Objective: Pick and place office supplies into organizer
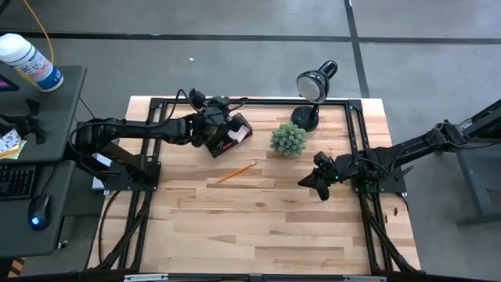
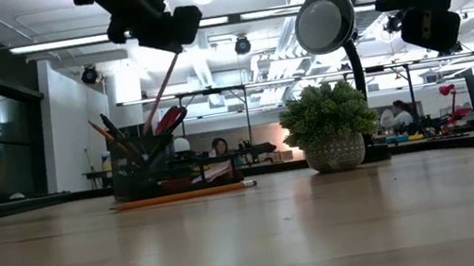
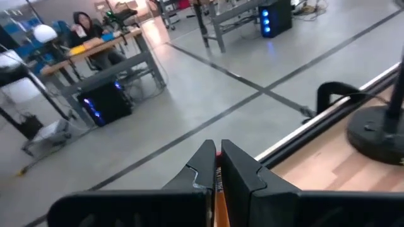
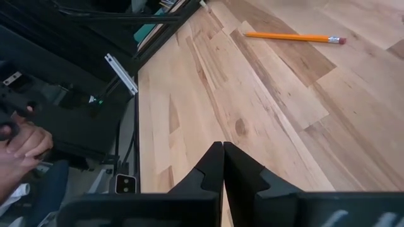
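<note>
Left gripper: mine, above the organizer at the table's far left; jaws pinched on an orange pencil slanting down toward the box.

Organizer: dark box beside the green plant, pens and red-handled scissors standing in it.

Loose pencil: flat on the table, just in front of organizer and plant.

Right gripper: mine, raised over the table's right side, jaws closed, nothing between them.

Desk lamp: behind the plant.
</note>
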Controlling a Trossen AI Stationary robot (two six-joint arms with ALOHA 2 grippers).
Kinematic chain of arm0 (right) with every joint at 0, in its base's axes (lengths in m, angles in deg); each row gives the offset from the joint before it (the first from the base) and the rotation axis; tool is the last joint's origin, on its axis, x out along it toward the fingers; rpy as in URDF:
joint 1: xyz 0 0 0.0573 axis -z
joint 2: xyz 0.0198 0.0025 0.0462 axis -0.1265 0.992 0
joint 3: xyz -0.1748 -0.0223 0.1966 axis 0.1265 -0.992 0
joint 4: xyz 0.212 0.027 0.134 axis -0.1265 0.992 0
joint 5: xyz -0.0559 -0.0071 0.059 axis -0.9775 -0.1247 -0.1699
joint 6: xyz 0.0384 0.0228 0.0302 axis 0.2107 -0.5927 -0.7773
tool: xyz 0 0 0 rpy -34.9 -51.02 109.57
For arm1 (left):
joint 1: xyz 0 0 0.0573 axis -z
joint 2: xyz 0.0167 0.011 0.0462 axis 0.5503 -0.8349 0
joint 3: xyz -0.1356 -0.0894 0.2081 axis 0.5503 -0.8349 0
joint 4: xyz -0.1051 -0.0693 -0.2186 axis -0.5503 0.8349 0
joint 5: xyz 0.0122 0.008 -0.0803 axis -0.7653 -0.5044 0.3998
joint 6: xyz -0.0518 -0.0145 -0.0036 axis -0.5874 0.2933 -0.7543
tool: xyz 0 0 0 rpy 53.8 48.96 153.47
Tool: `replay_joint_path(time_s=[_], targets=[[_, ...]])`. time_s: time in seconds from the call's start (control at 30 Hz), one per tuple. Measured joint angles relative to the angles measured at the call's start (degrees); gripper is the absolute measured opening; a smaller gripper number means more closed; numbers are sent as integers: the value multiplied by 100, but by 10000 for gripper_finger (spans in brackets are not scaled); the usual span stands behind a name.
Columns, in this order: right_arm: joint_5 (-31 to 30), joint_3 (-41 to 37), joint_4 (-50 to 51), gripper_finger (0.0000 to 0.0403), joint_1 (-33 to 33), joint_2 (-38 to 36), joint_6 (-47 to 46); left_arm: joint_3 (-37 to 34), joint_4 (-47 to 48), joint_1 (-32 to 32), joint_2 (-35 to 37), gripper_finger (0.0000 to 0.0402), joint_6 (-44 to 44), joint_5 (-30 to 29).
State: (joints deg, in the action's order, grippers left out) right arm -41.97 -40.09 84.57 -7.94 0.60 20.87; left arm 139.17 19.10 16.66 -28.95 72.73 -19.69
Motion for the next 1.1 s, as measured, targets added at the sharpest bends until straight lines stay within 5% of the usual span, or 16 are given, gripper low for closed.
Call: replay_joint_path(time_s=[0.43,0.73,1.1], targets=[[84,0,1,4,65,1,46,-381,256,-249,-61,0,-223,-91],[80,0,3,4,65,1,39,-1402,-1474,-238,-50,0,-528,130],[63,0,5,2,65,1,24,-558,-1703,-231,18,0,665,372]])
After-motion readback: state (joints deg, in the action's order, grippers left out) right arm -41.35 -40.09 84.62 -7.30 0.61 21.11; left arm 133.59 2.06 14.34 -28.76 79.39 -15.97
